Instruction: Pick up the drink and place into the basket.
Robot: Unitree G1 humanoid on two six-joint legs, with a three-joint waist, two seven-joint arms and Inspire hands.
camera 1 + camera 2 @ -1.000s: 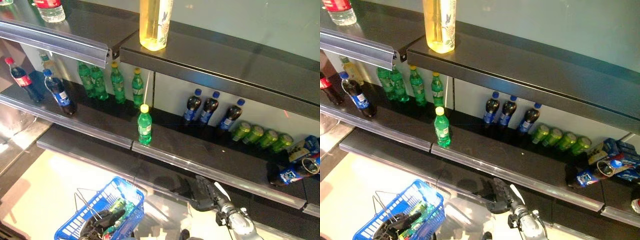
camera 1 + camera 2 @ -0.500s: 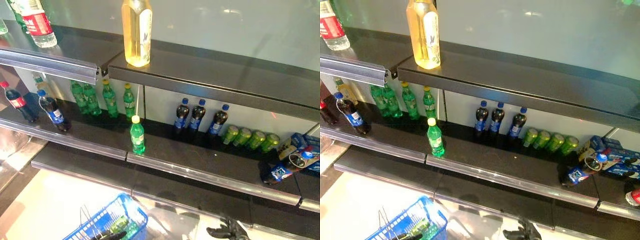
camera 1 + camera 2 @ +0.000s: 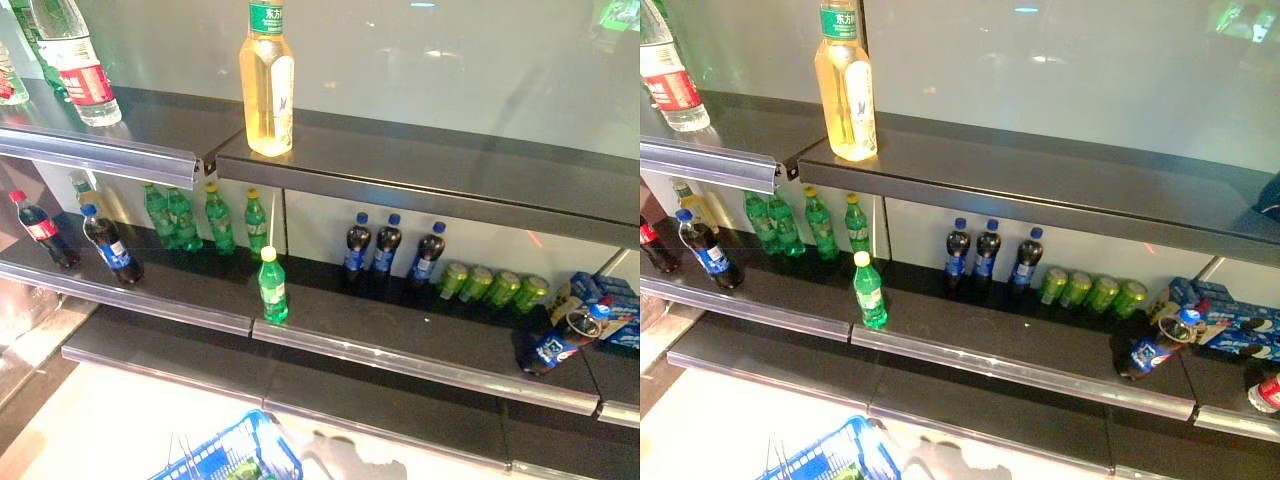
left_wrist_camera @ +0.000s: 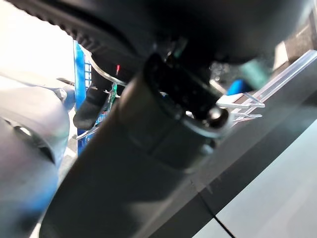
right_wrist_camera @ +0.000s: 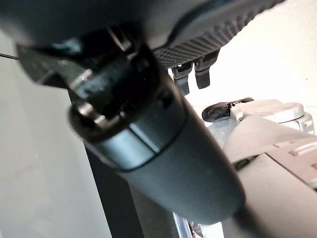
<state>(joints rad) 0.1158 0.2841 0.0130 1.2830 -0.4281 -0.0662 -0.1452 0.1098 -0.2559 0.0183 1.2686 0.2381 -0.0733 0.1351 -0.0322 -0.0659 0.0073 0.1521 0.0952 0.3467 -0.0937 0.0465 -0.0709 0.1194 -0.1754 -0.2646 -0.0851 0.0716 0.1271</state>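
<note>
A green drink bottle point(image 3: 272, 287) with a yellow cap stands alone near the front edge of the middle shelf point(image 3: 400, 335). Only the top corner of the blue basket point(image 3: 232, 460) shows, low in the eye views, with something green inside. Neither hand appears in the eye views. In the left wrist view my left hand point(image 4: 148, 148) fills the picture, and one dark finger point(image 4: 91, 104) curls over the basket's wire handle point(image 4: 106, 74). In the right wrist view my right hand point(image 5: 163, 139) holds nothing, its fingertips point(image 5: 190, 74) hanging loose.
A tall yellow drink bottle point(image 3: 267, 80) and water bottles point(image 3: 75, 60) stand on the top shelf. The middle shelf holds green bottles point(image 3: 215, 215), cola bottles point(image 3: 385, 245), green cans point(image 3: 490, 285) and another cola bottle point(image 3: 560, 340). A lower shelf point(image 3: 300, 385) juts out above the basket.
The camera has tilted up, so the shelves sit lower in the picture. My right hand and most of the basket have dropped out of the eye views.
</note>
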